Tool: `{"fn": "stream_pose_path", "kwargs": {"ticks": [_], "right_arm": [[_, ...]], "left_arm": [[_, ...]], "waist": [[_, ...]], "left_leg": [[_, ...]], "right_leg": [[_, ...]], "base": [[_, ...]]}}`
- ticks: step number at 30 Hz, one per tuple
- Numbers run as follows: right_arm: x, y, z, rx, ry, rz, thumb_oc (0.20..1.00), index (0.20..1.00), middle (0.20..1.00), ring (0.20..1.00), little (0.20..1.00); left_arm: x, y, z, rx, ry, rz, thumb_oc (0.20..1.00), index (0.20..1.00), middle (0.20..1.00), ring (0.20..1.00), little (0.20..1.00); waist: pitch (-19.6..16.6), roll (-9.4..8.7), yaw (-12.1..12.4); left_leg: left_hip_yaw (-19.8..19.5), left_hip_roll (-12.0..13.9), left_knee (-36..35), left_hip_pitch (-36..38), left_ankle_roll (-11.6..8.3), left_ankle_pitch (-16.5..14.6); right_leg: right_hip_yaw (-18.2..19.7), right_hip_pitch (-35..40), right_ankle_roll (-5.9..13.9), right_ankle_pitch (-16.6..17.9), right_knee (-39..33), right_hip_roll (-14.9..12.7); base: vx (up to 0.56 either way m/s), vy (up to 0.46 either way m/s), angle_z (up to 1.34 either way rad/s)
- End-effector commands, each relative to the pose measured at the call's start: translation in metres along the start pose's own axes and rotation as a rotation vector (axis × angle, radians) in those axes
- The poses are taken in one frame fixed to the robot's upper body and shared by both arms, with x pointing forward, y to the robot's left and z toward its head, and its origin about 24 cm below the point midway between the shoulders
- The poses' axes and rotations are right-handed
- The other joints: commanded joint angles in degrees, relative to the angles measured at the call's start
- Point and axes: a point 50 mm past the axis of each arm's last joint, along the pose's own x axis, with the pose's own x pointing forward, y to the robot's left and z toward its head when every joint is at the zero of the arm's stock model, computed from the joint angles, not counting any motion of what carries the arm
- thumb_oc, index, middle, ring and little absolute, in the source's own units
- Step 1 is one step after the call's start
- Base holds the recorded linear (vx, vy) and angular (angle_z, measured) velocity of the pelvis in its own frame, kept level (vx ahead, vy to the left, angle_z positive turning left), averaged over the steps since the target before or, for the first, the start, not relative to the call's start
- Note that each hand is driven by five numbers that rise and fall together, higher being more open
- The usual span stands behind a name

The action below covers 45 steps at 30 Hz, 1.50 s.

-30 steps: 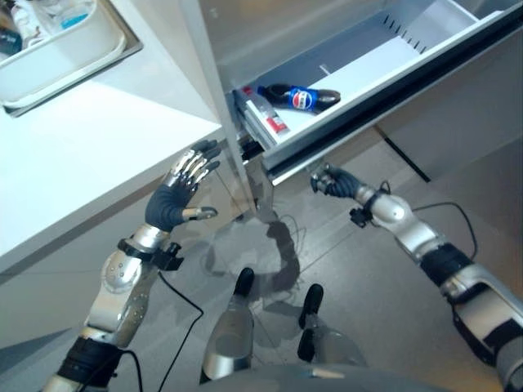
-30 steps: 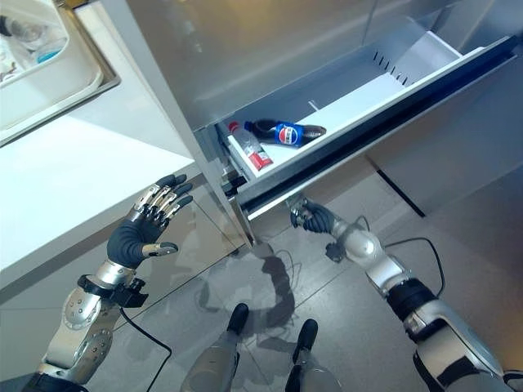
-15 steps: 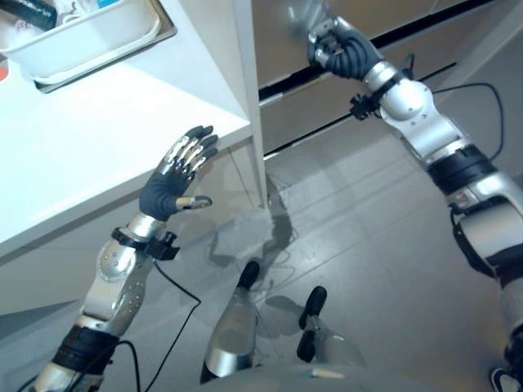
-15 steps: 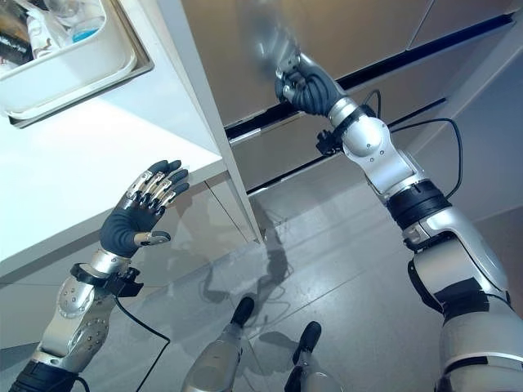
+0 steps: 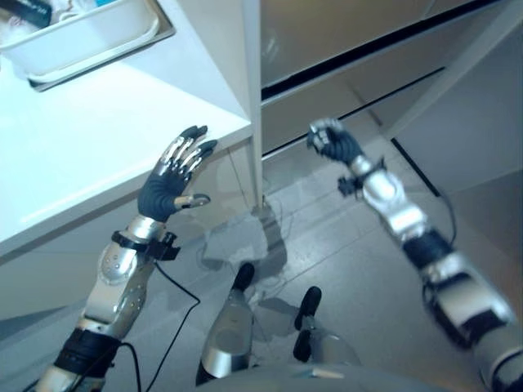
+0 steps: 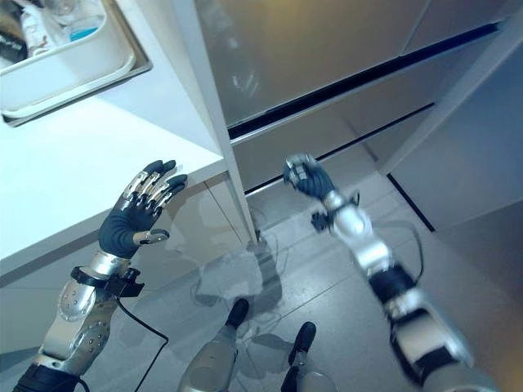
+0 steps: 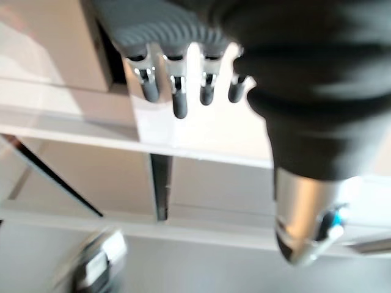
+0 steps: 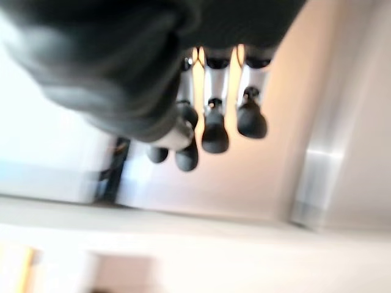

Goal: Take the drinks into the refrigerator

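The refrigerator [image 6: 310, 57] stands ahead with its silver drawer fronts closed; only dark gaps show between them, and no drink is in sight there. My right hand [image 5: 331, 143] hovers in front of the lower drawer front [image 5: 327, 102], a little apart from it, fingers [image 8: 214, 128] curled and holding nothing. My left hand [image 5: 167, 184] is raised beside the corner of the white counter [image 5: 98, 139], its fingers [image 7: 177, 91] straight and spread, empty.
A white tray [image 5: 90, 41] with several small items sits on the counter at the far left. The counter's white side panel [image 5: 249, 82] stands between the counter and the refrigerator. Grey floor [image 5: 368, 269] lies open below the drawers.
The drawer that stood open with two bottles inside is now closed. My right hand went up against the refrigerator front and has since dropped away from it. The camera view shifted.
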Motion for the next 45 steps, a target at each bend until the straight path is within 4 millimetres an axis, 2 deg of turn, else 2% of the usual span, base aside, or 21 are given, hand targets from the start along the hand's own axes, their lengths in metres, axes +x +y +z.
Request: {"fn": "stream_pose_path", "kwargs": {"ticks": [1,4,5,6,9,11,12,13,18,19,24,28,32,33,34,35,36,37,39,42,45], "right_arm": [[-0.01,-0.015,0.005,-0.029,-0.065,-0.044,0.2,0.2,0.2,0.2,0.2],[-0.043,-0.017,-0.026,0.011,0.052,-0.088,0.2,0.2,0.2,0.2,0.2],[-0.066,-0.019,-0.039,0.007,0.116,-0.092,0.2,0.2,0.2,0.2,0.2],[-0.067,-0.019,-0.04,0.007,0.118,-0.092,0.2,0.2,0.2,0.2,0.2],[-0.109,-0.029,-0.064,0.02,0.25,-0.156,0.2,0.2,0.2,0.2,0.2],[-0.117,-0.03,-0.069,0.02,0.277,-0.166,0.2,0.2,0.2,0.2,0.2],[-0.123,-0.032,-0.073,0.019,0.303,-0.169,0.238,0.238,0.238,0.238,0.238],[-0.129,-0.032,-0.077,0.003,0.329,-0.163,1.0,1.0,1.0,1.0,1.0],[-0.165,-0.036,-0.101,-0.006,0.49,-0.211,1.0,1.0,1.0,1.0,1.0],[-0.165,-0.036,-0.101,-0.006,0.49,-0.211,1.0,1.0,1.0,1.0,1.0],[-0.177,-0.034,-0.112,0.008,0.562,-0.237,1.0,1.0,1.0,1.0,1.0],[-0.187,-0.028,-0.129,0.024,0.664,-0.254,1.0,1.0,1.0,1.0,1.0],[-0.196,-0.024,-0.14,0.042,0.738,-0.273,1.0,1.0,1.0,1.0,1.0],[-0.203,-0.021,-0.147,0.047,0.793,-0.284,1.0,1.0,1.0,1.0,1.0],[-0.203,-0.021,-0.147,0.047,0.792,-0.284,1.0,1.0,1.0,1.0,1.0],[-0.206,-0.019,-0.15,0.051,0.818,-0.287,1.0,1.0,1.0,1.0,1.0],[-0.211,-0.012,-0.157,0.045,0.875,-0.268,1.0,1.0,1.0,1.0,1.0],[-0.211,-0.012,-0.157,0.045,0.874,-0.268,1.0,1.0,1.0,1.0,1.0],[-0.217,-0.005,-0.163,0.06,0.929,-0.26,1.0,1.0,1.0,1.0,1.0],[-0.228,0.004,-0.173,0.052,1.048,-0.223,1.0,1.0,1.0,1.0,1.0],[-0.237,0.009,-0.179,0.059,1.124,-0.212,1.0,1.0,1.0,1.0,1.0]], "left_arm": [[-0.004,0.001,0.011,0.06,-0.088,0.037,1.0,1.0,1.0,1.0,1.0],[-0.009,0.003,0.006,0.072,-0.062,0.06,1.0,1.0,1.0,1.0,1.0],[-0.014,0.007,0.003,0.094,-0.037,0.078,1.0,1.0,1.0,1.0,1.0],[-0.014,0.006,0.003,0.093,-0.036,0.077,1.0,1.0,1.0,1.0,1.0],[-0.022,0.009,-0.005,0.108,0.012,0.104,1.0,1.0,1.0,1.0,1.0],[-0.024,0.01,-0.008,0.11,0.028,0.106,1.0,1.0,1.0,1.0,1.0],[-0.026,0.01,-0.009,0.115,0.038,0.106,1.0,1.0,1.0,1.0,1.0],[-0.027,0.01,-0.012,0.121,0.055,0.109,1.0,1.0,1.0,1.0,1.0],[-0.043,0.012,-0.036,0.152,0.195,0.113,1.0,1.0,1.0,1.0,1.0],[-0.043,0.012,-0.036,0.152,0.194,0.113,1.0,1.0,1.0,1.0,1.0],[-0.066,0.013,-0.07,0.127,0.369,0.168,1.0,1.0,1.0,1.0,1.0],[-0.109,0.009,-0.117,0.142,0.667,0.202,1.0,1.0,1.0,1.0,1.0],[-0.143,0.003,-0.143,0.145,0.865,0.217,1.0,1.0,1.0,1.0,1.0],[-0.164,-0.002,-0.155,0.134,0.983,0.235,1.0,1.0,1.0,1.0,1.0],[-0.164,-0.002,-0.155,0.134,0.983,0.235,1.0,1.0,1.0,1.0,1.0],[-0.175,-0.004,-0.16,0.136,1.045,0.242,1.0,1.0,1.0,1.0,1.0],[-0.21,-0.01,-0.172,0.12,1.236,0.292,1.0,1.0,1.0,1.0,1.0],[-0.21,-0.01,-0.172,0.12,1.235,0.292,1.0,1.0,1.0,1.0,1.0],[-0.23,-0.016,-0.175,0.102,1.343,0.312,1.0,1.0,1.0,1.0,1.0],[-0.284,-0.036,-0.173,-0.006,1.629,0.415,1.0,1.0,1.0,1.0,1.0],[-0.292,-0.043,-0.172,-0.063,1.678,0.442,1.0,1.0,1.0,1.0,1.0]], "waist": [[-3.2,-0.16,-2.5],[-3.9,-0.01,-4.4],[-4.4,0.09,-5.9],[-4.5,0.12,-5.8],[-5.6,0.57,-8.3],[-5.9,0.71,-8.7],[-6.3,0.8,-9.3],[-6.7,0.96,-9.7],[-8.9,1.45,-11.8],[-8.8,1.46,-11.8],[-10.3,1.69,-12.8],[-12.1,1.73,-13.4],[-13.5,1.74,-13.7],[-14.1,1.68,-13.9],[-14.0,1.7,-13.9],[-14.2,1.67,-13.9],[-14.8,1.41,-14.0],[-14.8,1.42,-14.0],[-15.4,1.26,-13.9],[-16.6,1.09,-13.8],[-17.1,1.08,-13.8]], "left_leg": [[2.3,-4.0,0.7,0.5,6.55,-3.0],[2.9,-3.7,0.6,1.1,6.44,-3.2],[3.4,-3.5,0.5,1.5,6.31,-3.4],[3.4,-3.5,0.5,1.5,6.31,-3.4],[4.1,-3.3,0.3,2.7,6.2,-3.7],[4.3,-3.2,0.1,3.0,6.19,-3.8],[4.7,-3.1,0.0,3.3,6.18,-3.9],[5.0,-3.1,-0.1,3.7,6.16,-4.0],[6.9,-2.5,-1.0,6.1,5.93,-4.5],[6.9,-2.5,-1.1,6.2,5.93,-4.5],[8.2,-2.1,-1.6,7.7,5.84,-4.9],[9.9,-1.7,-1.7,9.4,5.84,-5.4],[10.5,-1.5,-1.8,10.7,5.83,-6.0],[10.7,-1.5,-1.8,11.3,5.9,-6.2],[10.7,-1.5,-1.8,11.3,5.9,-6.2],[10.8,-1.5,-1.8,11.5,5.91,-6.3],[11.1,-1.3,-1.7,11.9,5.88,-6.5],[11.1,-1.3,-1.7,11.9,5.88,-6.5],[11.4,-1.2,-1.9,12.5,5.87,-6.7],[12.1,-1.0,-2.3,13.3,5.84,-6.9],[12.3,-0.9,-2.5,13.7,5.85,-6.9]], "right_leg": [[0.5,0.0,0.61,-7.9,8.3,-0.4],[1.0,0.4,0.67,-7.9,7.9,-0.3],[1.4,0.6,0.66,-7.9,7.6,-0.1],[1.4,0.7,0.66,-7.9,7.6,-0.1],[2.2,1.3,0.76,-7.8,7.4,0.1],[2.4,1.6,0.76,-7.9,7.3,0.2],[2.7,1.8,0.76,-7.9,7.2,0.4],[3.0,2.0,0.8,-7.9,7.1,0.5],[4.7,3.7,1.04,-7.5,5.5,1.0],[4.8,3.7,1.04,-7.5,5.5,1.0],[5.7,4.9,1.24,-7.1,4.5,1.2],[7.4,6.2,1.44,-6.6,3.6,1.4],[7.7,7.4,1.41,-7.0,3.6,1.5],[7.9,7.8,1.32,-7.1,3.8,1.6],[7.9,7.9,1.32,-7.1,3.8,1.6],[8.0,8.1,1.29,-7.2,3.8,1.7],[8.3,8.3,1.2,-7.3,3.7,1.8],[8.3,8.4,1.2,-7.3,3.7,1.9],[8.6,8.8,1.14,-7.3,3.4,2.0],[9.2,9.4,0.95,-7.2,2.8,2.3],[9.3,9.7,0.89,-7.1,2.6,2.4]], "base": [[0.01,0.001,-0.1],[0.01,-0.002,-0.15],[0.02,-0.005,-0.13],[0.02,-0.003,-0.09],[0.02,-0.003,-0.12],[0.02,0.002,-0.2],[0.02,0.005,-0.14],[0.04,0.012,-0.12],[0.04,0.001,-0.21],[0.06,-0.003,-0.22],[0.03,0.004,-0.16],[0.03,0.003,-0.21],[0.04,-0.002,-0.11],[0.04,-0.004,-0.04],[0.03,-0.001,-0.01],[0.0,0.0,0.0],[0.0,0.0,0.0],[0.0,0.0,0.0],[0.01,-0.001,-0.02],[0.02,-0.001,-0.06],[0.02,-0.002,-0.19]]}}
